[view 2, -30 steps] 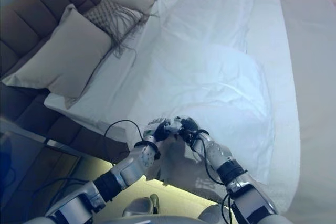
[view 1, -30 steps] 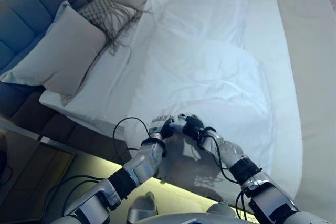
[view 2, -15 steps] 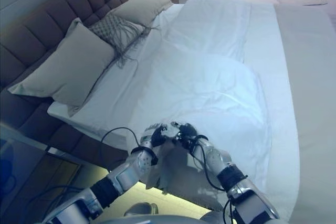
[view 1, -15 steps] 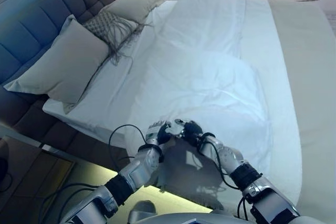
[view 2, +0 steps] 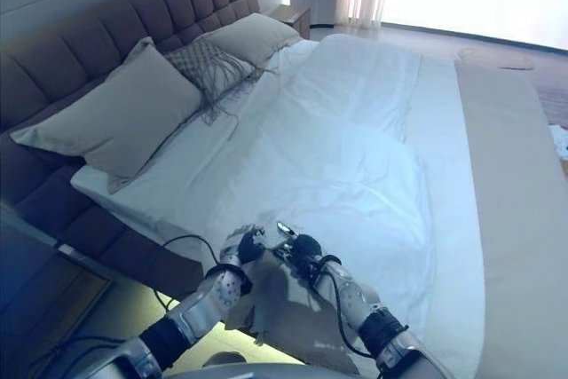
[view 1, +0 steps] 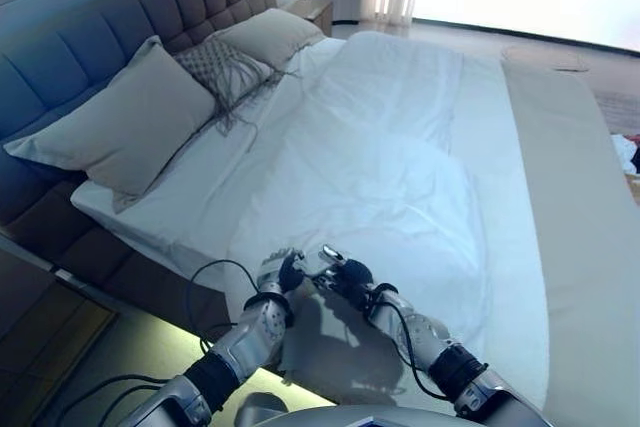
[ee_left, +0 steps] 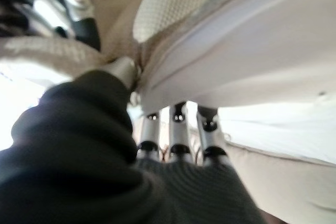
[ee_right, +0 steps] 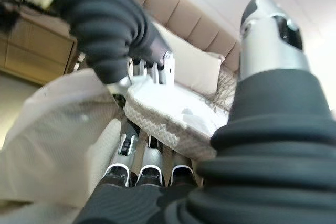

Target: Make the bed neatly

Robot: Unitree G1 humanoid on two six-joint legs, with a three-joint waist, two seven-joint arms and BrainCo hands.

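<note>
Both hands at lower centre, left hand and right hand side by side, the left clenched on the white duvet edge at the bed's near side, the right open.

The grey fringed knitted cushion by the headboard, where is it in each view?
Left eye view: grey fringed knitted cushion upper left, between two plain beige pillows.
Right eye view: upper left, same spot.
Left wrist view: not in it.
Right wrist view: a sliver beyond the pillow.
Shared landmark: large beige pillow beside it.
</note>
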